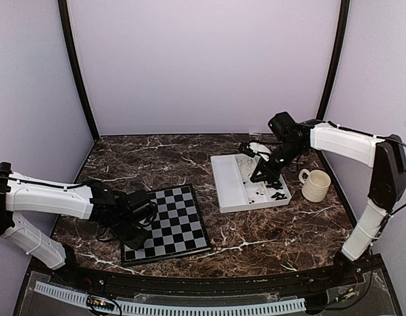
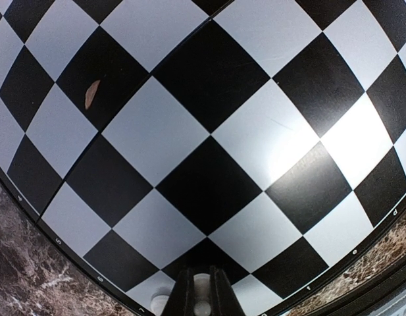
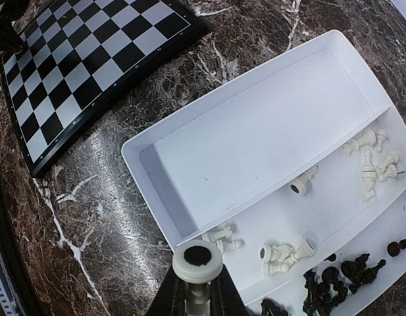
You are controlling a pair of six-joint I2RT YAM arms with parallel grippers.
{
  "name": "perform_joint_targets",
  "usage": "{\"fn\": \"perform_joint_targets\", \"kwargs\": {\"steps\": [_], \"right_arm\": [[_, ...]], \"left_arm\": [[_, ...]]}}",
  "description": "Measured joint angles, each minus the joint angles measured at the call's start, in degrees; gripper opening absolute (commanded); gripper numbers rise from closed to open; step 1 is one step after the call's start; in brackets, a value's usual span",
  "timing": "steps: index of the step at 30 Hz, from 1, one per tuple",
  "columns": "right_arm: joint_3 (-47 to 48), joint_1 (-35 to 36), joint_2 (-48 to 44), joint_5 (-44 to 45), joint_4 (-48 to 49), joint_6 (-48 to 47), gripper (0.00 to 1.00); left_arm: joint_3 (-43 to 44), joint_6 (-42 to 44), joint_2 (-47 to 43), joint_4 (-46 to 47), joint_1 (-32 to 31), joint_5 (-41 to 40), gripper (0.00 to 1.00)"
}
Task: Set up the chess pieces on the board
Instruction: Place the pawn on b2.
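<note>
The board (image 1: 166,224) lies at the front left and fills the left wrist view (image 2: 209,79). My left gripper (image 2: 200,273) is low over the board's edge row, shut on a white chess piece (image 2: 202,284). Another white piece (image 2: 160,303) stands just to its left. My right gripper (image 3: 198,283) hangs above the near end of the white tray (image 3: 255,131), shut on a white piece (image 3: 198,258) whose round base faces the camera. Several white pieces (image 3: 370,161) and black pieces (image 3: 334,280) lie loose in the tray's two separate narrower compartments. In the top view the right gripper (image 1: 263,172) is over the tray (image 1: 229,181).
A cream ribbed mug (image 1: 315,185) stands right of the tray. The tray's wider compartment holds nothing. A small brown speck (image 2: 92,93) sits on one black square. Dark marble table (image 1: 255,230) lies between board and tray.
</note>
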Motion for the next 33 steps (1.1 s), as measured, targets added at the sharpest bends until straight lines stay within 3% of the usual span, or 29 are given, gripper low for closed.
{"fn": "perform_joint_targets", "kwargs": {"steps": [19, 33], "right_arm": [[0.0, 0.28, 0.0, 0.0, 0.0, -0.02, 0.07], [0.0, 0.92, 0.0, 0.17, -0.02, -0.02, 0.07]], "left_arm": [[0.0, 0.31, -0.09, 0.13, 0.0, -0.09, 0.06], [0.0, 1.36, -1.25, 0.7, 0.0, 0.52, 0.11]]}}
